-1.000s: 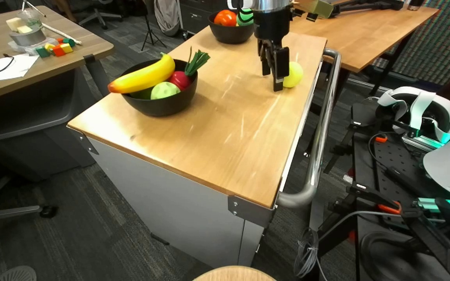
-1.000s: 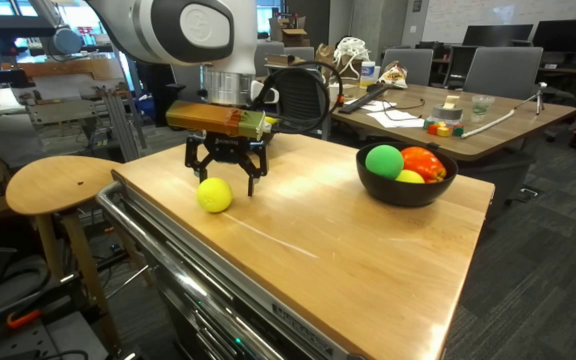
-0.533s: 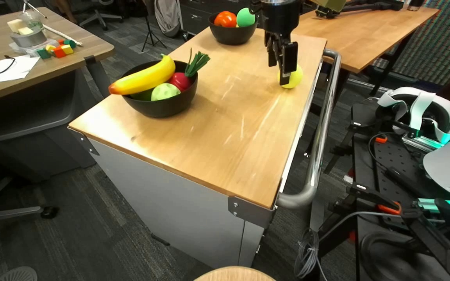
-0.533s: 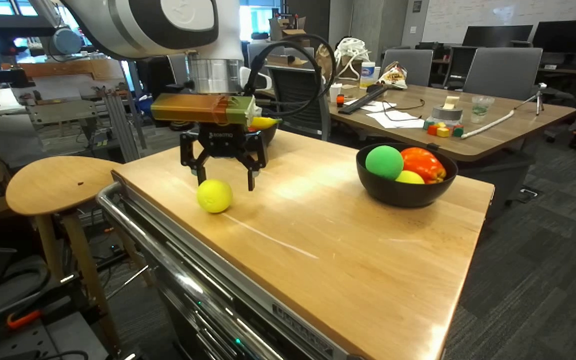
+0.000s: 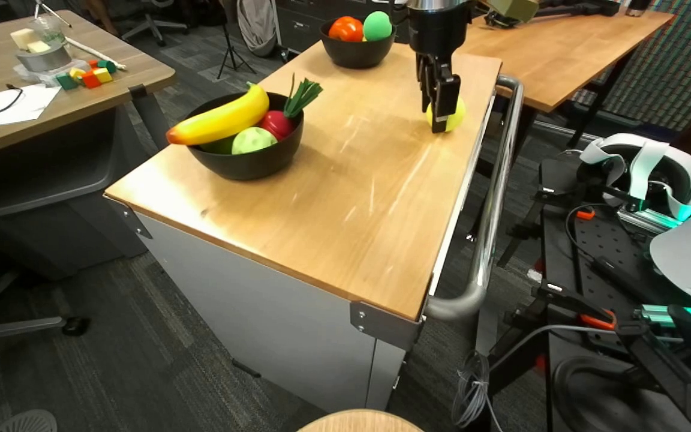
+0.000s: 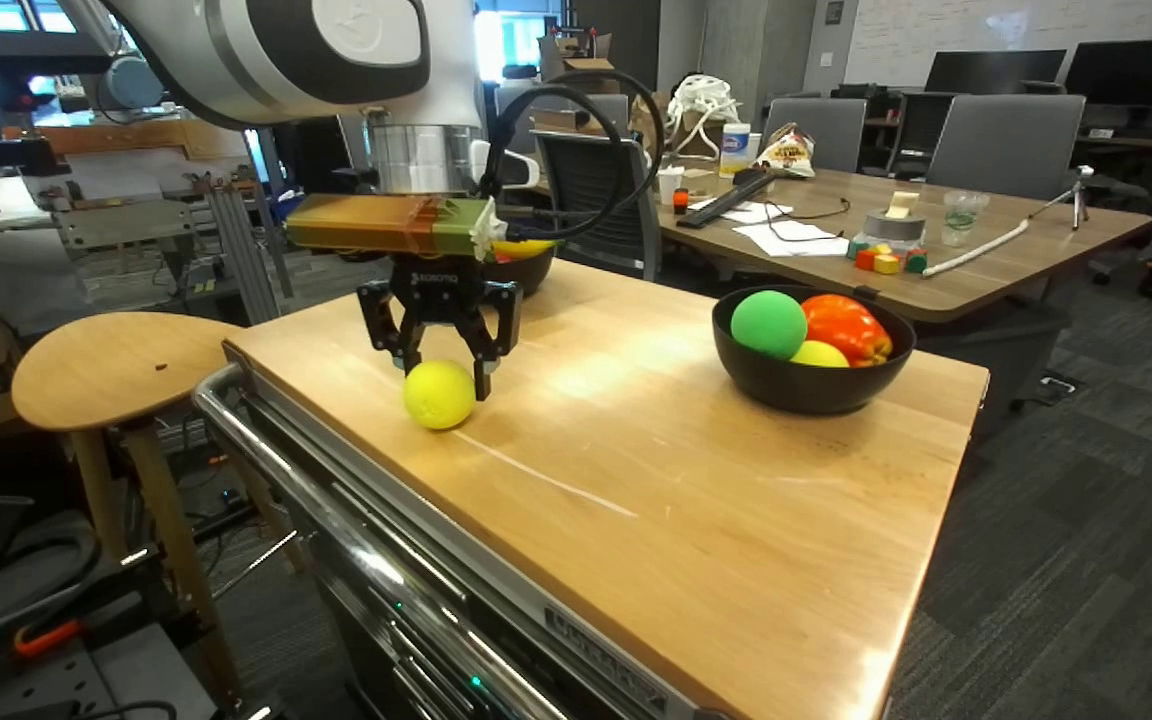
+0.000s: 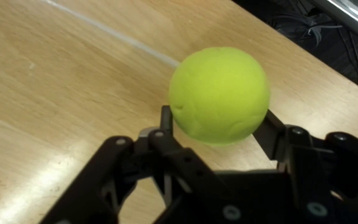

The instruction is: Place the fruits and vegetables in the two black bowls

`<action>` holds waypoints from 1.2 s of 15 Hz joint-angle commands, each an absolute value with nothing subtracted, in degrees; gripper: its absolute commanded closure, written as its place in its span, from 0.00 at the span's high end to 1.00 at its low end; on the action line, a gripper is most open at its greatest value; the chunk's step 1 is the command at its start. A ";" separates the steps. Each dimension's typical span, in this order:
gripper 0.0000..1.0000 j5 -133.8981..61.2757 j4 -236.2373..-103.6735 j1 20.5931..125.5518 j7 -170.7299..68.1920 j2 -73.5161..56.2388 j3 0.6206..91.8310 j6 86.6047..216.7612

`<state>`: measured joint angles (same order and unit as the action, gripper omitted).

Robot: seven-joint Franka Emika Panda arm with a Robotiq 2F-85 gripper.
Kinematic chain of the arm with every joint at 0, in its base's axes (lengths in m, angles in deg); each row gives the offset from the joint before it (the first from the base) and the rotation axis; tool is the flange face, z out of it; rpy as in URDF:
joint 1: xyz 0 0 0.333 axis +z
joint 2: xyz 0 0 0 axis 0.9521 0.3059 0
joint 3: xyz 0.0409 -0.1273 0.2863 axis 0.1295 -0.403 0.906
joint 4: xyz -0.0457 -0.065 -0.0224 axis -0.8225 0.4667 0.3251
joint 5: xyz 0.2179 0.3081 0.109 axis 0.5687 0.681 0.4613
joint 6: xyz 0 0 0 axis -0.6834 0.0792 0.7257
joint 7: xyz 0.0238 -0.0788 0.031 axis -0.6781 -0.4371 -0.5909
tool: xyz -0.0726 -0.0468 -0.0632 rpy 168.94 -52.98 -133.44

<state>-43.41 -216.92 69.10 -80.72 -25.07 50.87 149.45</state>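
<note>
Finger gap: the gripper (image 6: pixel 447 382) is narrower than a moment ago; its fingers (image 6: pixel 483 383) are now drawn in against the yellow fruit (image 7: pixel 219 95), and they seem to hold it, but I cannot tell how firmly.
Fruit's shift: it lies a little away from its earlier spot, probably pushed by the closing fingers.
Meaning for the bowls: I judge this is the start of the grasp. One black bowl (image 6: pixel 811 392) carries a green ball (image 6: pixel 768 324) and an orange-red piece (image 6: pixel 851 328); the other bowl (image 5: pixel 249 167) carries a banana (image 5: pixel 225 120). The yellow fruit is the only piece I see outside them, so it is likely the last.
Fruit between fingers: in the wrist view one finger is at each side, both apparently touching. Much of the fruit sticks out past the tips, so it could slip forward.
Worktop: the fruit appears to be on the wooden worktop (image 6: pixel 726 560), near the edge with the metal handle (image 5: pixel 493 204); I see no clear lift.
</note>
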 commanded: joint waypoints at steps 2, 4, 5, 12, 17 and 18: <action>0.28 -41.20 -216.83 69.89 -82.18 -27.45 50.22 148.23; 0.26 -38.08 -215.60 69.62 -85.97 -29.53 49.84 147.83; 0.23 -37.21 -214.50 69.20 -88.57 -31.49 49.19 148.71; 0.20 -31.96 -197.95 67.30 -99.90 -30.20 40.12 155.80; 0.20 -12.56 -191.90 68.28 -115.71 -17.16 36.26 177.21; 0.20 -7.50 -190.06 65.91 -119.36 -14.77 39.68 178.52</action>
<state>-18.71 -196.13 66.96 -111.39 -22.83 36.49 172.40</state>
